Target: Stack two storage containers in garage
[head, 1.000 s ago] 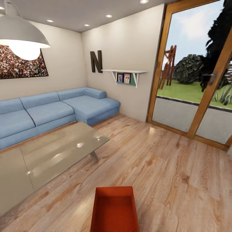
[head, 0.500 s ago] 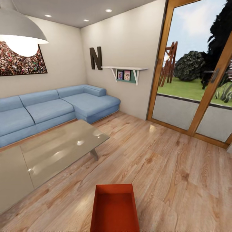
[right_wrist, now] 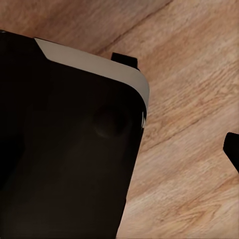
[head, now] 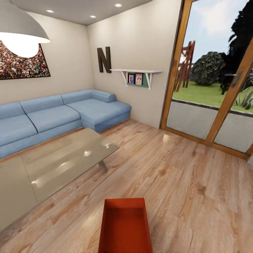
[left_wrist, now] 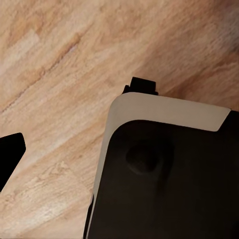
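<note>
Letter: a big dark "N" on the far beige wall, left of the shelf.
Other text: none readable.

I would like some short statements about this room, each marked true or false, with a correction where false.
1. An orange-red container sits low in the head view, over the wood floor. True.
2. The container is full of items. False: its inside looks empty.
3. The sofa is red. False: it is blue.
4. A glass-topped table stands between the sofa and the container. True.
5. The letter on the wall is an N. True.
6. The glass doors show a garage behind them. False: they show grass and bushes outdoors.
</note>
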Tool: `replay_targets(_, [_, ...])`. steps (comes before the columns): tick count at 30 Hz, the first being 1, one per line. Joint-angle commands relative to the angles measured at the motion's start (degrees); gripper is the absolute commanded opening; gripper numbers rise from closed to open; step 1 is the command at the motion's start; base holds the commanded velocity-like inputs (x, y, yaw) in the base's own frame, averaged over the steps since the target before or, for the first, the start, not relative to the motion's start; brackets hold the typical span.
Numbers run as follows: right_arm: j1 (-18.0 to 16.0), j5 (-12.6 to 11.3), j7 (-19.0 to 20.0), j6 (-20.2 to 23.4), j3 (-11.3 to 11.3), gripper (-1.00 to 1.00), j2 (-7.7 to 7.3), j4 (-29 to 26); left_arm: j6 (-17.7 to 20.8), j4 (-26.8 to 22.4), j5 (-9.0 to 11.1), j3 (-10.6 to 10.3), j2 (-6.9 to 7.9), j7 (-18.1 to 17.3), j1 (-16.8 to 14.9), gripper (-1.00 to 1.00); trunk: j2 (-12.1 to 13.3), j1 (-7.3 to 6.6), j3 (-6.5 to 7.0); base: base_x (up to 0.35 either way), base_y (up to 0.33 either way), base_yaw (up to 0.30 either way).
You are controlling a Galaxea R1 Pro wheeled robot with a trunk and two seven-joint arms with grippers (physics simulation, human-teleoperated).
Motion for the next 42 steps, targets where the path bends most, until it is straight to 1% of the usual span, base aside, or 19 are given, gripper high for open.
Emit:
replay_targets(1, [-0.07, -0.46, -0.06, -0.37, 0.48, 1.0, 0.04, 0.18, -0.17, 0.04, 0.4, -0.17, -0.01, 0.08, -0.03, 1.0, -0.03, 0.0, -0.15, 0.0, 0.0, 0.0])
replay_targets(42, [-0.07, -0.51, 0.1, -0.24, 0.47, 1.0, 0.06, 0.14, -0.18, 0.04, 0.4, -0.17, -0.01, 0.08, -0.04, 1.0, -0.03, 0.0, -3.9, 0.0, 0.0, 0.0])
